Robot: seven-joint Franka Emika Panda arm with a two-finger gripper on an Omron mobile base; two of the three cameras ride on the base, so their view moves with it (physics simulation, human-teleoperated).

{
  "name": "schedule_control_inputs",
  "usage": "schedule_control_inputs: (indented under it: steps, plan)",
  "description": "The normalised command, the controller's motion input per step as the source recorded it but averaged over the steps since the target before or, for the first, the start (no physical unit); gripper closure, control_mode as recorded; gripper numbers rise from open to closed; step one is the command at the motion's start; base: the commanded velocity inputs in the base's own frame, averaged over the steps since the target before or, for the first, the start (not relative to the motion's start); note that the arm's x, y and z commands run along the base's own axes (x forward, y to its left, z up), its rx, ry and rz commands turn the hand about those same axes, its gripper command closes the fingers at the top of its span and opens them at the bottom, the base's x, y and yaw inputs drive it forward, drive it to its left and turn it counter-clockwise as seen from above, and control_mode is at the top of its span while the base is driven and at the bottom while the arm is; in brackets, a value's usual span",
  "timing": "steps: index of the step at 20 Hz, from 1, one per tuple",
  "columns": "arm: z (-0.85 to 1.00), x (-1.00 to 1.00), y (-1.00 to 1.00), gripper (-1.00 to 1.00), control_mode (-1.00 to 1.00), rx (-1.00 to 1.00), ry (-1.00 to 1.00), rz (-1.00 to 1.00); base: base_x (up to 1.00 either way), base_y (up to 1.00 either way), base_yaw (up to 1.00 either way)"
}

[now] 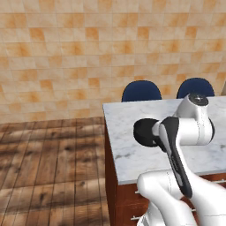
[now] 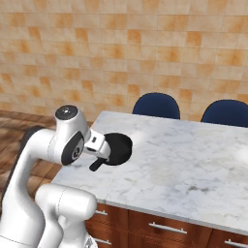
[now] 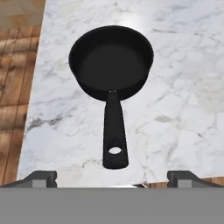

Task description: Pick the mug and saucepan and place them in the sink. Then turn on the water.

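Two small dark finger tips (image 3: 43, 178) of the gripper (image 3: 114, 179) rose at the bottom of the hand view, set far apart at the left and right, so the jaws stood spread to their widest with nothing between them. Just beyond them lay the round, shallow, matte all-black saucepan (image 3: 111, 63), resting flat on the white marble counter (image 3: 183, 87). Its thick black handle (image 3: 114, 131) pointed back toward the finger tips, and an oval hanging hole showed near the handle's end. That end lay close to the counter's near edge, apart from both tips. Brown wooden floor planks (image 3: 15, 78) showed past the counter's left edge in that view.

From the right base view, the white arm (image 2: 58, 145) reached over the near left corner of the counter, and the saucepan (image 2: 118, 149) sat just in front of the hand, with the handle slanting down toward the counter's edge. From the left base view, the arm's dark-jointed elbow hid only the pan's handle and right edge, and the black rounded shape beside the joint was the pan itself. Two dark blue rounded chair backs (image 2: 156, 105) stood behind the far side of the counter, before the orange-tan tiled wall (image 2: 121, 48). Reddish-brown wooden drawers with pale bar handles (image 2: 167, 227) ran beneath the marble top.
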Motion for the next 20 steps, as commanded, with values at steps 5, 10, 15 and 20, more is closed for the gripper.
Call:
schedule_control_inputs:
  steps: [5, 10, 15, 20]
  plan:
    - [-0.24, 0.21, 0.0, -1.0, -1.0, 0.0, 0.0, 0.0, 0.0, 0.0, 0.0]
    - [-0.23, 0.19, 0.0, -1.0, -1.0, 0.0, 0.0, 0.0, 0.0, 0.0, 0.0]
    - [-0.23, 0.15, 0.0, -1.0, -1.0, 0.0, 0.0, 0.0, 0.0, 0.0, 0.0]
    - [-0.2, 0.06, -0.02, -1.0, -1.0, 0.0, 0.0, 0.0, 0.0, 0.0, 0.0]
